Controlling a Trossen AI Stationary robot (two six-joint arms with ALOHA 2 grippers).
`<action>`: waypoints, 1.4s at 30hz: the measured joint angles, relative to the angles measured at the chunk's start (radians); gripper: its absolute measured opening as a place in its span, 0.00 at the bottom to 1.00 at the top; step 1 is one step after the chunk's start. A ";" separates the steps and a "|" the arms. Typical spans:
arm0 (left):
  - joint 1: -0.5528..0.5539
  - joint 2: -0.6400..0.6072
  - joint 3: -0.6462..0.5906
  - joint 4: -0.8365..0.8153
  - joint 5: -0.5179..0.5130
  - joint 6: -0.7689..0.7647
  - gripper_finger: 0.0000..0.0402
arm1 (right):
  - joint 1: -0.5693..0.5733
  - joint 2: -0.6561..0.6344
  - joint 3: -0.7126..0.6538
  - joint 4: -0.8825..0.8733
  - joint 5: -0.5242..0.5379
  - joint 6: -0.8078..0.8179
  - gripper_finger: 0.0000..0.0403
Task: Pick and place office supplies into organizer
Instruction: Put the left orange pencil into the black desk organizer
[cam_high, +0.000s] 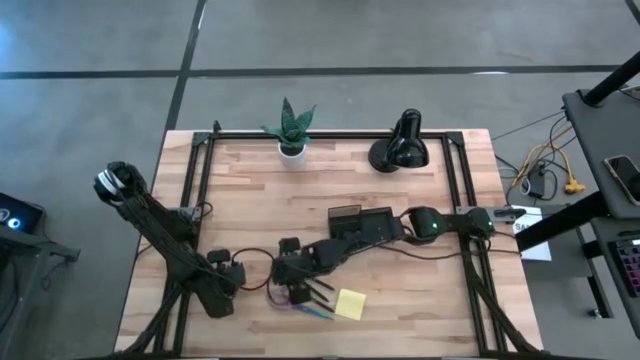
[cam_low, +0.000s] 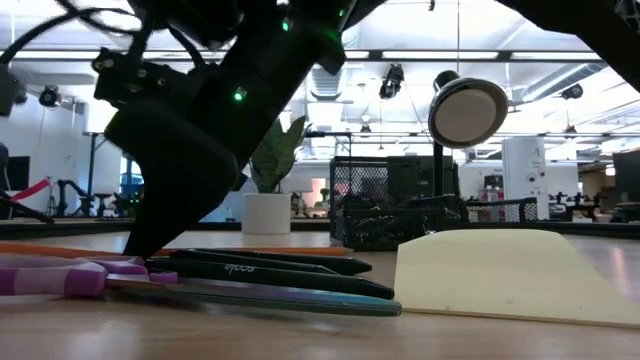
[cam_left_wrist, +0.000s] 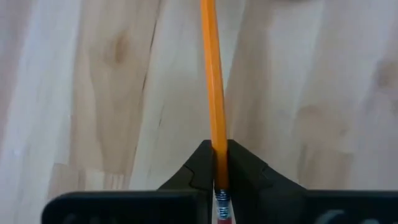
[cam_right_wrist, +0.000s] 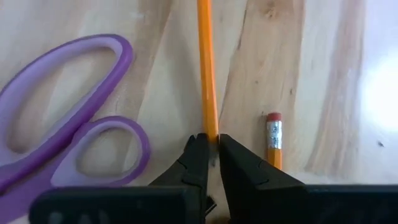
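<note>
My left gripper (cam_left_wrist: 220, 163) is shut on a thin orange pencil (cam_left_wrist: 212, 74) over the wooden table; in the high view it sits at the near left (cam_high: 232, 272). My right gripper (cam_right_wrist: 212, 148) reaches past the dark organizer (cam_high: 360, 222) and starts to open around an orange pencil (cam_right_wrist: 206, 68). I cannot tell whether both hold the same pencil. Purple-handled scissors (cam_right_wrist: 68, 118) lie flat beside the right fingers. A second pencil's eraser end (cam_right_wrist: 273, 138) lies on the other side. Black pens (cam_low: 270, 266) and a yellow sticky pad (cam_low: 500, 272) lie at the near middle. My left gripper pinches the orange pencil between its two fingers close to the eraser end, just ahead of the metal ferrule (cam_left_wrist: 219, 177). The fingers come steeply from above. The rest of the pencil runs straight away from them over the table. My right gripper has the orange pencil's near stretch (cam_right_wrist: 209, 127) between its two fingertips, which sit close against its sides. The fingers slant down from the table's right. The pencil runs away from them along the tabletop, next to the scissors' handles.
A potted plant (cam_high: 290, 135) and a black desk lamp (cam_high: 400, 150) stand at the far edge. Black frame rails (cam_high: 195, 190) run along both table sides. Bare wood lies left of the organizer and near the front corners.
</note>
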 joint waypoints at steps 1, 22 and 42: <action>0.000 -0.017 0.006 -0.007 -0.004 0.002 0.02 | 0.008 -0.006 0.006 -0.016 0.042 0.002 0.09; 0.231 -0.477 0.251 -0.091 -0.107 0.016 0.02 | 0.300 -0.325 0.115 -0.162 1.440 -0.005 0.29; 0.457 -0.332 0.063 0.819 0.113 -0.204 0.02 | 0.495 -0.663 0.109 -0.196 1.436 0.705 0.20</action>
